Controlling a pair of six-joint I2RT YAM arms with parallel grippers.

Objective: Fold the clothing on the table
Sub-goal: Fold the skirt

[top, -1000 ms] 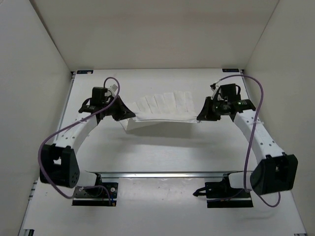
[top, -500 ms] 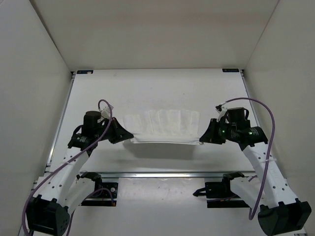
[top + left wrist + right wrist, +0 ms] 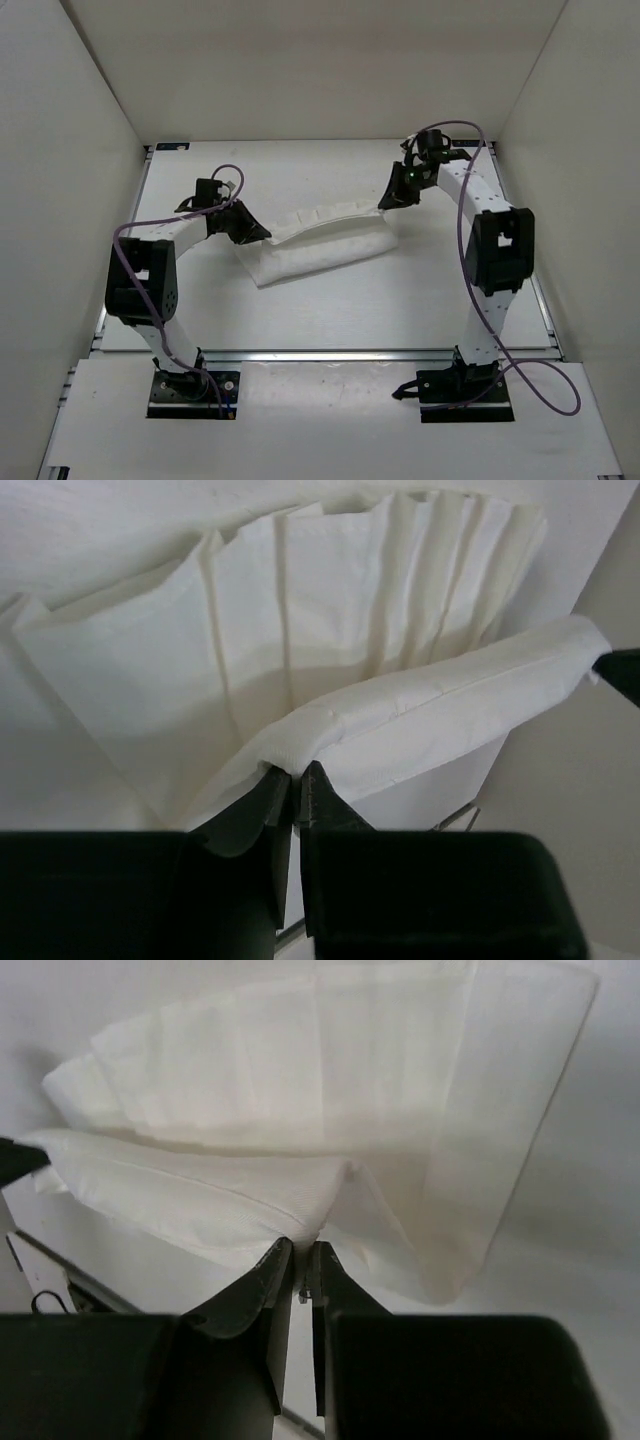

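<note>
1. A white back wall (image 3: 320, 70) closes the far side. It is matte, unmarked and evenly lit.
2. A white left wall (image 3: 60, 200) slants in from the near left and meets the back wall in a straight vertical seam.
3. A white right wall (image 3: 585, 180) does the same on the other side, slightly shadowed towards its far corner.
4. A small dark left corner fitting (image 3: 172, 146) sits at the foot of the back wall. A matching right corner fitting (image 3: 470, 143) sits opposite, and both are too small to make out further.

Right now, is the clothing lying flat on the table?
No, the left gripper and right gripper hold an edge of the clothing up.
</note>
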